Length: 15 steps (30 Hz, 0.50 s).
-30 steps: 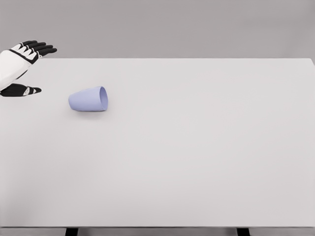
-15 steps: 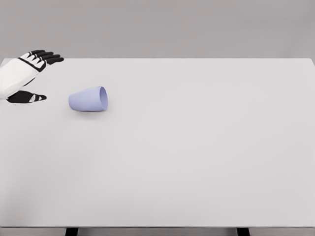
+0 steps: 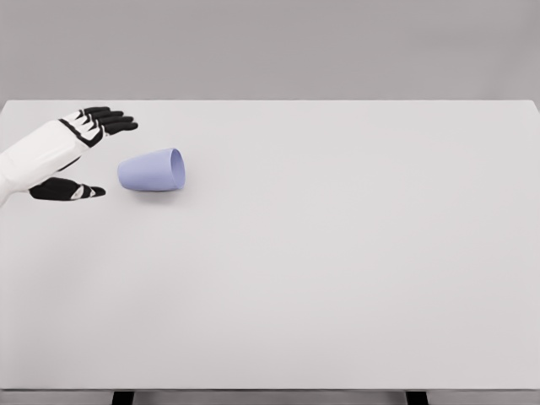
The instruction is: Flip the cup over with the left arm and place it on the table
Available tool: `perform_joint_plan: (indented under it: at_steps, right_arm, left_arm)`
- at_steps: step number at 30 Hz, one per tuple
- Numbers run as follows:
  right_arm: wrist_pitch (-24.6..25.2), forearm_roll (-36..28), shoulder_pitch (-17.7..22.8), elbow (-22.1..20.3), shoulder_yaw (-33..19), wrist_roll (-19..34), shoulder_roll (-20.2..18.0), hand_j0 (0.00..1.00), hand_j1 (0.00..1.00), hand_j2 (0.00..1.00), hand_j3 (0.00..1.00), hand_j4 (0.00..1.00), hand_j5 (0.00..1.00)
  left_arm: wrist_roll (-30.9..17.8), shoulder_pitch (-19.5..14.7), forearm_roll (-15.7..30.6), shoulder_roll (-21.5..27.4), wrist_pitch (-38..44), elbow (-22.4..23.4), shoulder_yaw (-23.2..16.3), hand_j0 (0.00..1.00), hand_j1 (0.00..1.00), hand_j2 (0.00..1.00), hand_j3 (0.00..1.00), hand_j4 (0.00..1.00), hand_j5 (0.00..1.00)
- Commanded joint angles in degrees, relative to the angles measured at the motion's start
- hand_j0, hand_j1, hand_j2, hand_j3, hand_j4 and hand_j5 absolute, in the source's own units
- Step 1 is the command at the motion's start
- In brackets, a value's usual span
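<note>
A pale lavender cup [image 3: 152,170] lies on its side on the white table [image 3: 337,253], its mouth facing right. My left hand [image 3: 99,156] reaches in from the left edge, just left of the cup's base. The black fingers [image 3: 108,120] are stretched out above the cup's far side and the thumb [image 3: 67,191] lies low near the table, so the hand is open and holds nothing. A small gap separates it from the cup. The right arm is out of view.
The table's far edge [image 3: 270,101] meets a plain grey wall. Two dark table legs [image 3: 123,396] show below the near edge.
My left hand has moved right and slightly toward me, closing in on the cup's base. The cup has not moved.
</note>
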Motion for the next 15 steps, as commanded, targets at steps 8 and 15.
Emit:
perform_joint_plan:
  at_steps: [8, 15]
  right_arm:
    - [0.0, 0.0, 0.0, 0.0, 0.0, 0.03, 0.0, 1.0, 1.0, 1.0, 1.0, 1.0, 1.0]
    - [0.0, 0.0, 0.0, 0.0, 0.0, 0.03, 0.0, 1.0, 1.0, 1.0, 1.0, 1.0, 1.0]
  left_arm:
    - [-3.3, -2.72, 10.75, 4.07, 5.85, -5.62, -6.21, 1.0, 1.0, 1.0, 1.0, 1.0, 1.0]
    - [-6.73, -12.83, 15.24, 3.28, 18.6, -3.86, -17.72, 1.0, 1.0, 1.0, 1.0, 1.0, 1.0]
